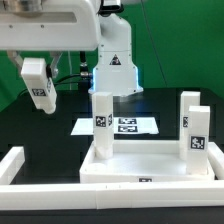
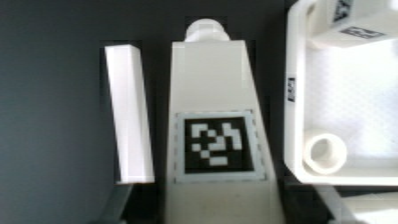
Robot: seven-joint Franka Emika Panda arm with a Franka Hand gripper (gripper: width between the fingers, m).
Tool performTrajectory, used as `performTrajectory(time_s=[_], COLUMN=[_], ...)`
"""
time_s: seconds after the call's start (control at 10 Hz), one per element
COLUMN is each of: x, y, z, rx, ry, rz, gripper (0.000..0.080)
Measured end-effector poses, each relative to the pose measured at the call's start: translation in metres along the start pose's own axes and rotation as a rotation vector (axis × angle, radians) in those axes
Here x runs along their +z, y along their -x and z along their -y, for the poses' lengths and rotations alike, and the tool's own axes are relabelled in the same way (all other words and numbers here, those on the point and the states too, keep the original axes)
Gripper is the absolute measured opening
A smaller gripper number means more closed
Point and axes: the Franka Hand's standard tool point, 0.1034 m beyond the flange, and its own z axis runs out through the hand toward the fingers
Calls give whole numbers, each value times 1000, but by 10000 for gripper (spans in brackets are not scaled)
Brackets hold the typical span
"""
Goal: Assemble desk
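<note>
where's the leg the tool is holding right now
In the exterior view the held leg hangs in the tool at upper left, above the black table, well left of the tabletop and its upright legs.

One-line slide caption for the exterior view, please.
Franka tool carrying a tagged leg block above the table, while the tabletop panel already holds three upright legs.

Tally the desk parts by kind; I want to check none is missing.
Tabletop panel: 1
Leg blocks: 4, three upright on the panel and one in the gripper
Total: 5
</note>
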Motion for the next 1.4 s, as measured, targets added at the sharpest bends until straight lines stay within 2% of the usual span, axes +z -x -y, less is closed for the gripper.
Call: performTrajectory(time_s=[0.1, 0.3, 0.4, 0.6, 0.7, 0.8, 0.9, 1.0, 1.2, 1.3, 1.4], x=[-3, -3, -5, -27, -31, -34, -32, -24, -25, -25, -14], y=[-9, -11, -15, -41, -49, -57, -60, -59, -60, -59, -49], z=[-2, -2, 10, 47, 60, 77, 91, 97, 95, 91, 80], rx=[-1, 5, 37, 79, 94, 106, 109, 128, 129, 113, 114], ry=[13, 27, 9, -54, -63, -61, -54, -56, -55, -44, -11], rz=[-80, -226, -250, -411, -482, -570, -626, -615, -616, -634, -680], gripper=[287, 287, 287, 287, 287, 287, 287, 287, 287, 287, 287])
